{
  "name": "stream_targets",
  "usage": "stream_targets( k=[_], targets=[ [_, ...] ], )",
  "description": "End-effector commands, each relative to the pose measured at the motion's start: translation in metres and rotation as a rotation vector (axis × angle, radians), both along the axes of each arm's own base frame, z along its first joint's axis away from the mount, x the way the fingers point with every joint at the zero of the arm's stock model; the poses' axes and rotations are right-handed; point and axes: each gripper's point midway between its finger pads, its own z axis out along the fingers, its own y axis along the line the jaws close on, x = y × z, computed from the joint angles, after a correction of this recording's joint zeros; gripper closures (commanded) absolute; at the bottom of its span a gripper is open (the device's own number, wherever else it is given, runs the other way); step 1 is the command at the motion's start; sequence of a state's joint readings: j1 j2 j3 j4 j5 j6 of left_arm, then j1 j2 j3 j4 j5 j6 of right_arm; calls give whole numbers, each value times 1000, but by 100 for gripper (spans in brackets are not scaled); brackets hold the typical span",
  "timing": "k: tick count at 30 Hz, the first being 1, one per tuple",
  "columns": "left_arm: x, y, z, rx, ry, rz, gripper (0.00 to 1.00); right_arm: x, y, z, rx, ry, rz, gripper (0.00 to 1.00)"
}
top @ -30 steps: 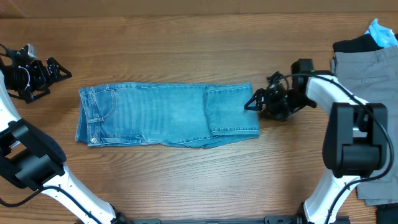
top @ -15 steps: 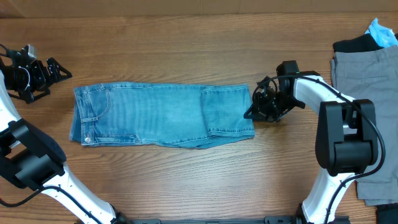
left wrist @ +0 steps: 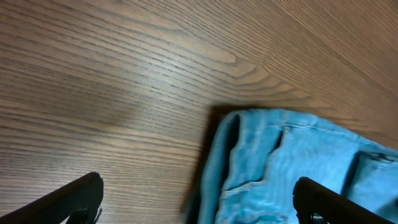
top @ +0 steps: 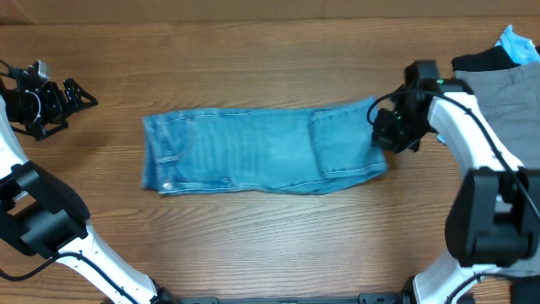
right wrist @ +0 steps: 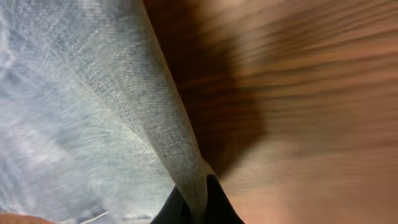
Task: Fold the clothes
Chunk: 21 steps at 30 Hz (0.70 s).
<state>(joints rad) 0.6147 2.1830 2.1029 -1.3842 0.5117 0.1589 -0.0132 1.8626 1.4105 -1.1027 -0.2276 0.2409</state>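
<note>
The jeans (top: 261,152) lie across the middle of the desk (top: 270,245), with the right fingers (right wrist: 217,208) at their right end. The shorts (top: 506,93) lie farther right, and the left fingers (left wrist: 68,202) are well apart to the left.

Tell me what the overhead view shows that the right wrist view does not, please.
Only overhead: the whole folded jeans, the left pincer far from them, and the grey shorts and a black garment at the right edge. Only right wrist: the denim weave seen from close, and the cloth edge pinched between the dark fingertips, raised with a shadow under it. Both: the jeans, the right pincer shut on their end, and the wooden table.
</note>
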Motion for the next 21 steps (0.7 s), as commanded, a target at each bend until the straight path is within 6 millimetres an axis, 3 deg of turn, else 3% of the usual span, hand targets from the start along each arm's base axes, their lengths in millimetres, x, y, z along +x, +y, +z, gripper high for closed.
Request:
stream_targets(
  k=[1, 5, 11, 19, 21],
  targets=[
    [5, -2, 0, 2, -5, -4, 0, 15, -25, 46, -161, -127, -38, 96],
    [5, -2, 0, 2, -6, -4, 0, 17, -23, 63, -264, -162, -29, 96],
    [6, -1, 0, 4, -8, -4, 0, 18, 7, 70, -449, -218, 30, 96],
    [6, -1, 0, 4, -9, -4, 0, 14, 82, 70, -363, -288, 145, 96],
    [6, -1, 1, 4, -10, -4, 0, 12, 106, 65, -295, -287, 185, 91]
  ],
)
